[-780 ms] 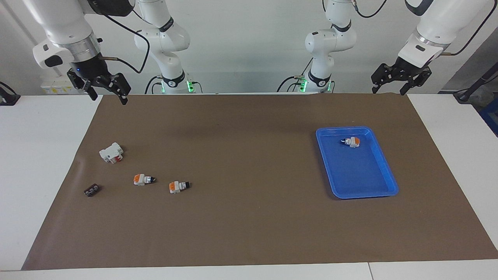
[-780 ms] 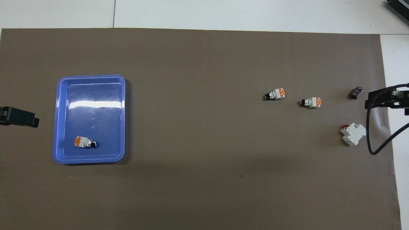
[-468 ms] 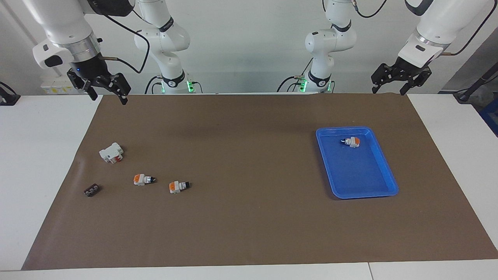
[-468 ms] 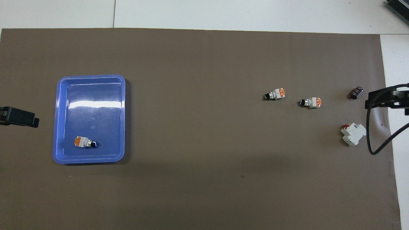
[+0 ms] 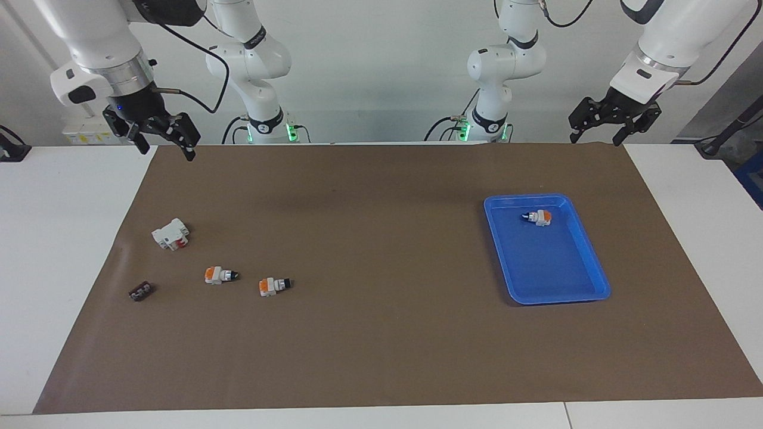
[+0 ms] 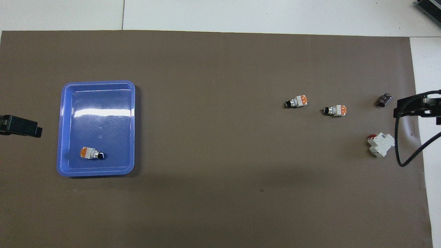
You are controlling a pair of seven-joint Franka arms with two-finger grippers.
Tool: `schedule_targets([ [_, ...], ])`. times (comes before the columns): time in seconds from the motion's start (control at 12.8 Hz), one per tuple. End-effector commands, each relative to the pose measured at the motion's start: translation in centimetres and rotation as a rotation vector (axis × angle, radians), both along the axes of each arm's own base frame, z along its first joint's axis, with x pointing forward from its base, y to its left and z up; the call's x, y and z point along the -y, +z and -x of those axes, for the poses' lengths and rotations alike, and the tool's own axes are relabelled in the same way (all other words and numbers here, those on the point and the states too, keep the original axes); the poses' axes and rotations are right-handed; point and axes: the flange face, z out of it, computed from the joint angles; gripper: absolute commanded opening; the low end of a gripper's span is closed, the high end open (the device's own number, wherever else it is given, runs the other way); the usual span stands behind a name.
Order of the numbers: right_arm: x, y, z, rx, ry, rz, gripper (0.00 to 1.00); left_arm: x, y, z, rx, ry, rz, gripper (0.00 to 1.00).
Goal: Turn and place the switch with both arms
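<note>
I see both arms parked high at opposite ends of the brown mat (image 5: 381, 333), neither touching anything. Left gripper (image 5: 596, 128) hangs by the middle of the mat's side at the left arm's end, fingers apart, nothing between them. Right gripper (image 5: 166, 143) hangs by the middle of the mat's side at the right arm's end, fingers also spread and bare; in the overhead view only its black tip (image 6: 417, 105) and a looping cable (image 6: 401, 151) show. The switch (image 5: 274, 286) lies on its side on the mat toward the right arm's end, orange end pointing to that end, black knob toward the middle. Just beside it, closer to the right arm's end, lies a second switch (image 5: 220, 275) the same way round. A white block (image 5: 170, 234) with a red mark sits nearer to the robots than those two, and a small dark part (image 5: 140, 292) lies by the mat edge. A third switch (image 5: 538, 217) lies inside the blue tray (image 5: 587, 295) at the left arm's end, in the part of it nearest the robots.
</note>
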Motion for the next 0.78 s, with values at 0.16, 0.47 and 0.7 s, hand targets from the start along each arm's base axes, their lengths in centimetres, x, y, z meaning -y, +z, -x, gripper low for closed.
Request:
schedule_targets([
  [0.16, 0.3, -0.3, 0.5, 0.003, -0.029, -0.019, 1.00, -0.1, 0.1, 1.0, -0.003, 0.010, 0.001, 1.00],
  [0.47, 0.2, -0.4, -0.4, 0.069, -0.076, -0.016, 1.00, -0.1, 0.1, 1.0, -0.003, 0.010, 0.001, 1.00],
  [0.7, -1.0, -2.8, -2.1, 0.137, -0.123, -0.015, 1.00, 0.0, 0.1, 1.0, -0.003, 0.008, 0.001, 1.00],
])
